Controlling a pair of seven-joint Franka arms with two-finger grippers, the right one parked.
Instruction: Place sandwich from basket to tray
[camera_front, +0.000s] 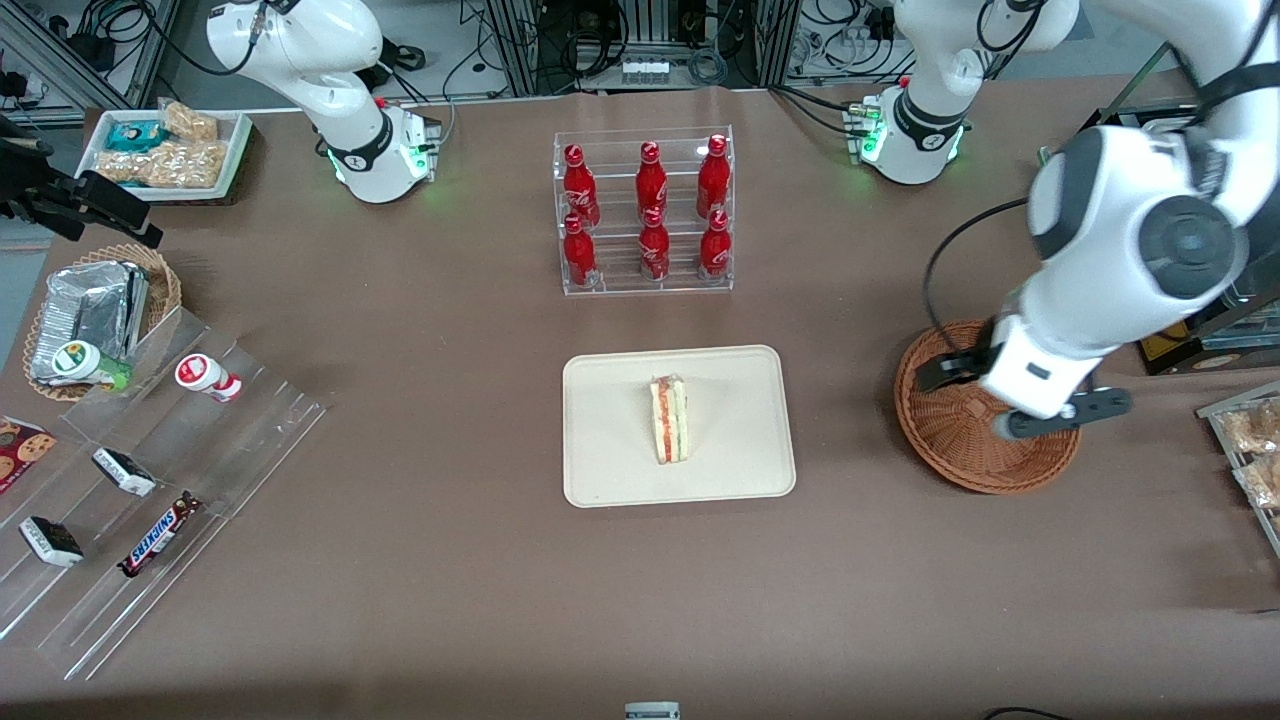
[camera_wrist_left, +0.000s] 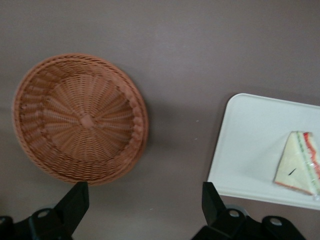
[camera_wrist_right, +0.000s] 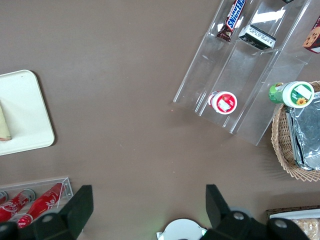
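The sandwich (camera_front: 669, 418) lies on the cream tray (camera_front: 610, 440) at the middle of the table, its red, orange and green layers showing. The round reddish-brown basket (camera_front: 950, 440) stands beside the tray toward the working arm's end, with nothing in it. My gripper (camera_front: 1020, 392) hangs above bare table beside the basket, open, with nothing between its fingers. In the left wrist view the gripper (camera_wrist_left: 145, 192) is over bare table between the basket (camera_wrist_left: 80, 117) and the tray (camera_wrist_left: 250, 150), where the sandwich (camera_wrist_left: 299, 162) rests.
A clear rack of red bottles (camera_front: 645, 210) stands farther from the front camera than the tray. Toward the parked arm's end are a clear stepped shelf of snacks (camera_front: 150, 470), a tan wicker basket with foil packs (camera_front: 95, 310) and a white snack tray (camera_front: 165, 150).
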